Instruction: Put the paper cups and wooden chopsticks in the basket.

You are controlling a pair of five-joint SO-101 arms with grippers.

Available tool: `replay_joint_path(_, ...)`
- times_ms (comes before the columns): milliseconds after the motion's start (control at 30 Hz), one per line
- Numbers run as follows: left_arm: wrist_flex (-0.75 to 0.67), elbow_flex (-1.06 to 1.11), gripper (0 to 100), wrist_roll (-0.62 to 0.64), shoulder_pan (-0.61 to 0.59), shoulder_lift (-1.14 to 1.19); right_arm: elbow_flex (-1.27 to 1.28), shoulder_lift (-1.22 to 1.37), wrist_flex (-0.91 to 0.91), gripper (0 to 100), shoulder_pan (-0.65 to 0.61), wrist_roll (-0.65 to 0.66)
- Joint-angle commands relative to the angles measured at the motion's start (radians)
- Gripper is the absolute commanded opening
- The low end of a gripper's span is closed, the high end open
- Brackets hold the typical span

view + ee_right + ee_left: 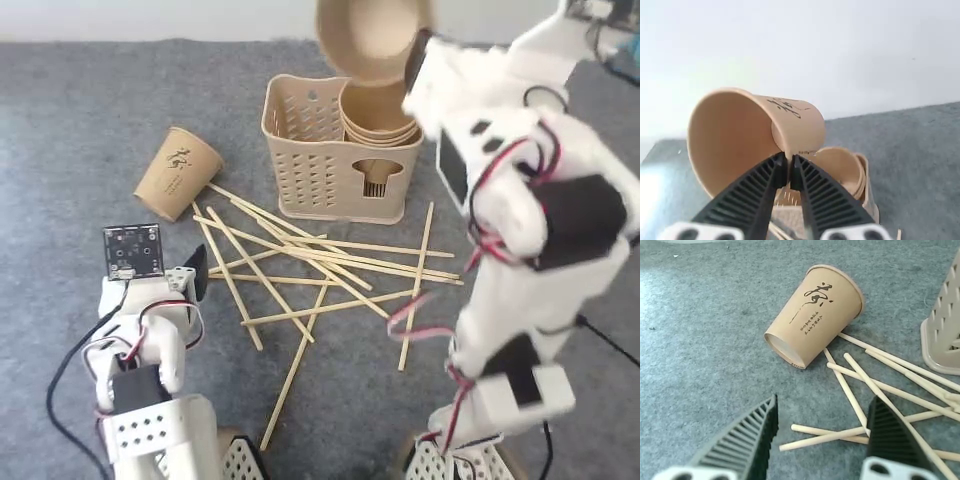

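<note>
My right gripper (789, 167) is shut on the rim of a brown paper cup (745, 135), held in the air above the beige slotted basket (320, 170); the same cup (370, 35) shows at the top of the high view. A stack of paper cups (378, 118) sits inside the basket. Another paper cup (178, 172) lies on its side on the grey carpet left of the basket, also seen as the cup (815, 315) ahead of my left gripper (822, 435), which is open and low, short of it. Several wooden chopsticks (310, 265) lie scattered in front of the basket.
Grey carpet (70, 150) covers the table. The right arm's white body (520, 230) rises tall to the right of the basket. The left arm's base (150, 400) stands at the front left. Chopsticks (880, 390) lie just past the left fingers.
</note>
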Motion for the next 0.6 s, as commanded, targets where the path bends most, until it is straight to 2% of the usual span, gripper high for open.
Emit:
replay_joint_path(0,-0.023,-0.013,27,0.002,0.009,-0.014,0.244,-0.197,0.025,0.9,-0.035,0.048)
replay_joint_path(233,-0.021,-0.013,27,0.002,0.009,-0.014,0.393,-0.242,0.002,0.9,-0.028,0.066)
replay_joint_path(567,-0.018,-0.013,27,0.002,0.009,-0.014,0.408,-0.15,-0.107,0.9,-0.001,0.11)
